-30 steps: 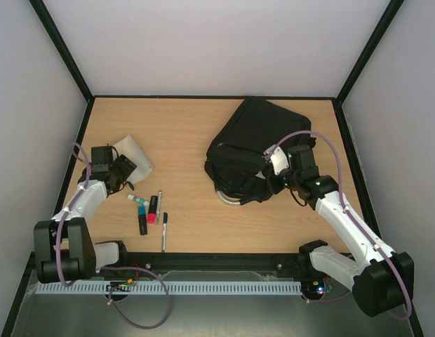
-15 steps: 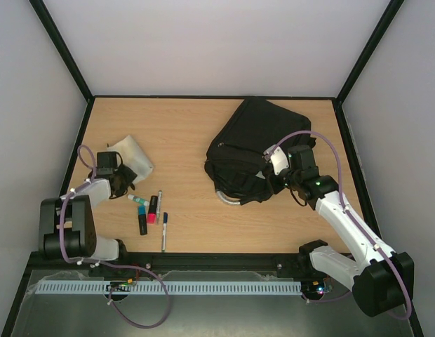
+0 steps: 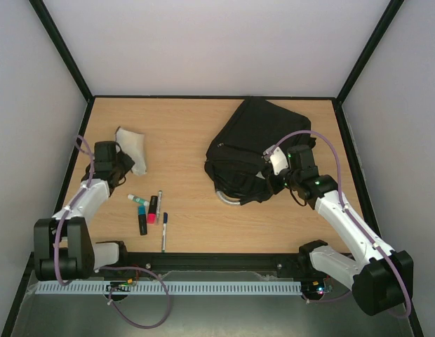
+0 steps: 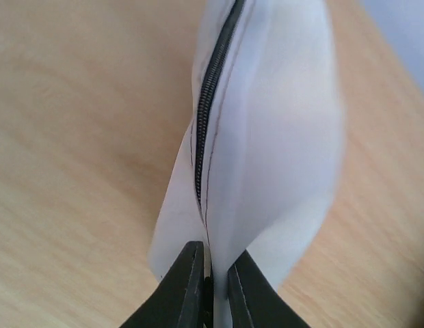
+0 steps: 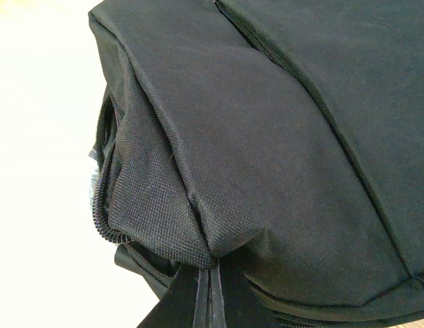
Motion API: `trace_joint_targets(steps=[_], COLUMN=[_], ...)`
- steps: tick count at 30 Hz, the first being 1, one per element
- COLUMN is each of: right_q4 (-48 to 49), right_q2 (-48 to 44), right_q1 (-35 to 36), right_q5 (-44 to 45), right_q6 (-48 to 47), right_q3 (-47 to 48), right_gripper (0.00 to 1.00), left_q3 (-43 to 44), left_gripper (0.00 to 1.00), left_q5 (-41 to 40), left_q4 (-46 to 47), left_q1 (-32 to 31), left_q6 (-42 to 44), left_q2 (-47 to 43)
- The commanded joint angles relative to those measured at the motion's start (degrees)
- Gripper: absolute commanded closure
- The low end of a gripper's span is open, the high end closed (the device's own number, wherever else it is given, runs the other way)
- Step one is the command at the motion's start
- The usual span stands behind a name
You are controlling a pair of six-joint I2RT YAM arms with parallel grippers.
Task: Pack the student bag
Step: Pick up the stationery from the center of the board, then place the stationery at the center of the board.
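Gripping white pouch [image 3: 132,145] in left jaws | right jaws clamp student bag [image 3: 251,133] | pens [image 3: 151,208] near pouch

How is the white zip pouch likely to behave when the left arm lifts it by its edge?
The white pouch will probably flop: its thin fabric folds and bulges above the left gripper. It looks light, likely near-empty. Pinched at one edge, it may swing.

Wooden table [image 3: 189,126] — student bag [image 3: 254,130], pens [image 3: 151,209]

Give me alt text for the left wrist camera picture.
The left gripper is shut on the edge of a white pouch, with a dark zip running along that edge. A wooden table lies behind.
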Motion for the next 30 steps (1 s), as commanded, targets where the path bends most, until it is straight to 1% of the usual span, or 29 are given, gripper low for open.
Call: trace_joint_targets(steps=[1, 4, 8, 12, 16, 21, 24, 27, 30], right_q4=[0.6, 0.6, 0.7, 0.8, 0.8, 0.8, 0.9, 0.9, 0.9], right_q2=[0.2, 0.1, -0.1, -0.2, -0.2, -0.3, -0.1, 0.2, 0.5], right_q1=[-0.3, -0.3, -0.3, -0.4, -0.4, -0.5, -0.5, -0.5, -0.5], right_q5=[-0.9, -0.8, -0.1, 0.1, 0.3, 0.4, 0.4, 0.3, 0.3], right_q6=[-0.1, -0.1, 0.0, 0.0, 0.0, 0.0, -0.1, 0.0, -0.1], right_q3=[0.2, 0.2, 0.2, 0.1, 0.1, 0.1, 0.1, 0.1, 0.2], right_gripper=[0.99, 0.99, 0.99, 0.99, 0.99, 0.99, 0.99, 0.99, 0.99], left_q3=[5.7, 9.3, 13.7, 13.7, 13.2, 11.9, 9.6, 7.2, 5.8], left_gripper=[0.97, 0.98, 0.98, 0.97, 0.98, 0.97, 0.98, 0.97, 0.95], left_q5=[-5.6, -7.1, -11.2, -11.7, -11.8, -11.0, -9.8, -9.9, -11.1], left_q4=[-3.5, -6.3, -10.4, -10.6, -11.9, -13.9, -14.4, -15.7, -19.1], left_q1=[-5.7, -11.9, -21.1, -29.4, -36.5, -44.8, -50.6, -55.5, -58.2], left_q6=[5.3, 8.7, 12.9, 15.0, 15.2, 13.2, 10.6, 6.3, 1.8], left_q2=[-3.4, -2.4, -0.1, -0.3, -0.5, -2.1, -3.6, -5.0, -6.4])
